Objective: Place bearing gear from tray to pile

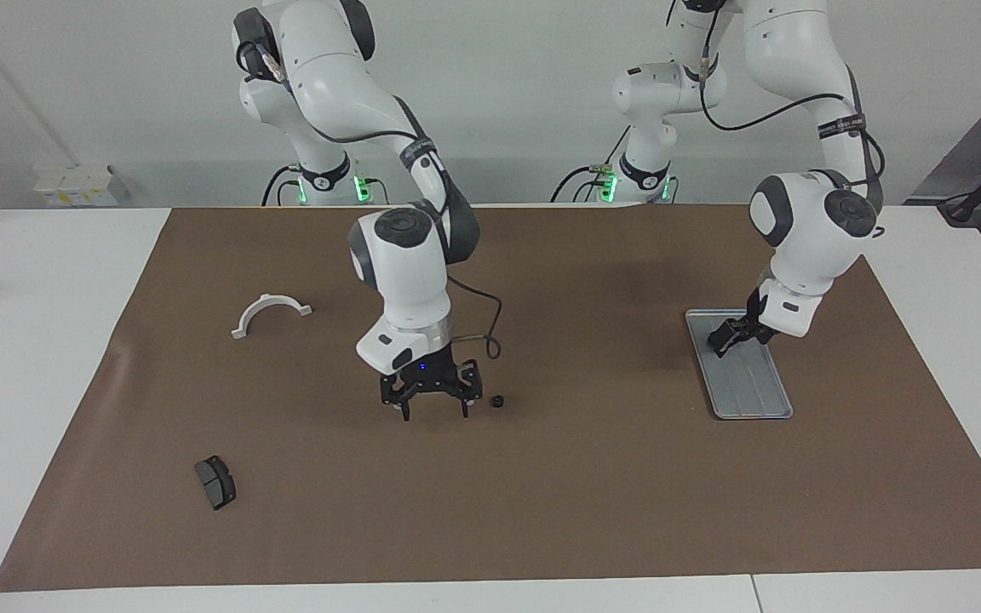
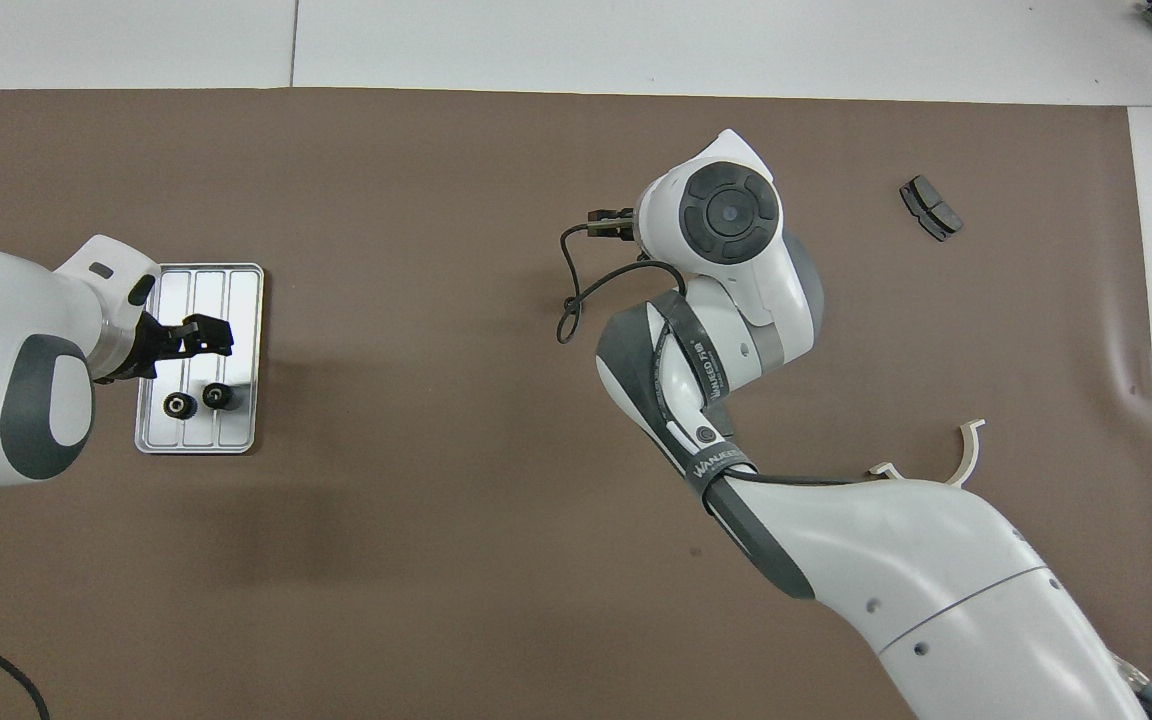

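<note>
The silver-grey tray (image 1: 754,387) lies on the brown mat toward the left arm's end and also shows in the overhead view (image 2: 226,290). Two small black gears (image 2: 179,404) (image 2: 217,396) sit on the tray's end nearer the robots; in the facing view my left hand hides them. My left gripper (image 1: 727,339) hangs low over that end of the tray (image 2: 204,336). My right gripper (image 1: 435,410) is open and empty, fingertips well above the mat at mid-table. One black gear (image 1: 497,401) lies on the mat just beside it; it shows from overhead by the right arm's cable loop.
A dark grey brake pad (image 1: 215,482) lies on the mat toward the right arm's end, far from the robots, also seen from overhead (image 2: 931,208). A white half-ring (image 1: 271,313) lies nearer the robots at that end (image 2: 966,455).
</note>
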Robot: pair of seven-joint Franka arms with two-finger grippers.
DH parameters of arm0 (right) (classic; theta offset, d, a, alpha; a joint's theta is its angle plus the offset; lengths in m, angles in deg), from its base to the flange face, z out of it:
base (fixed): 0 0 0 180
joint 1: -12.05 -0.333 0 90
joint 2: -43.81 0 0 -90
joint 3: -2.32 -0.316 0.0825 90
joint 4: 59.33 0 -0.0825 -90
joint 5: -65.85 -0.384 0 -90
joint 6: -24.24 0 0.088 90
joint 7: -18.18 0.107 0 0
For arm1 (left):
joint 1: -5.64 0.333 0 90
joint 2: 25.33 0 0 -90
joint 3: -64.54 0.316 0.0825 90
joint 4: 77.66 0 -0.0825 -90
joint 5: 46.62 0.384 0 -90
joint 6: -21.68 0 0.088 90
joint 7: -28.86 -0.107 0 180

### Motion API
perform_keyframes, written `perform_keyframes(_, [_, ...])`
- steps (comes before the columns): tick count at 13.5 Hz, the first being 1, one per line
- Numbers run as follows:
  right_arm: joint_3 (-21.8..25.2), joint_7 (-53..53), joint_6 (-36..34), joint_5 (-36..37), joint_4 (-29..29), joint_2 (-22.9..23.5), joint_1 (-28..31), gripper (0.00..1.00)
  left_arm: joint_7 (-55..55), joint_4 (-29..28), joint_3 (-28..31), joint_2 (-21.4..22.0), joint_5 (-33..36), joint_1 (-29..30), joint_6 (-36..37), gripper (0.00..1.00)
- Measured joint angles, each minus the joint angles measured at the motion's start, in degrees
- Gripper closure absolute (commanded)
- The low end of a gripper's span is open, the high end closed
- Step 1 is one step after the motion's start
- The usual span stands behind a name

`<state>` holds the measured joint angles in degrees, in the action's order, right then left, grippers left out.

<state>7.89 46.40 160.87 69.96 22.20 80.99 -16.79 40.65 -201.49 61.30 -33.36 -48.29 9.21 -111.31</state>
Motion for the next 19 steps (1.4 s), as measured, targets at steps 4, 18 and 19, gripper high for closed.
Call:
perform_keyframes(4, [0.00,5.02,3.05,0.07,-2.19,3.69,-4.40,0.01,0.00,-7.71,-0.50,3.13,0.00,-0.09,-5.54,0.28])
perform_keyframes(18, [0.33,6.29,2.63,2.32,1.65,3.41,-7.06,0.48,-0.03,-10.40,-1.20,3.44,0.00,-0.36,-12.88,0.42])
perform_keyframes(19, [0.30,6.29,2.63,2.32,1.95,3.24,-7.11,0.49,-0.03,-10.55,-1.20,3.42,0.00,-0.36,-12.88,0.45])
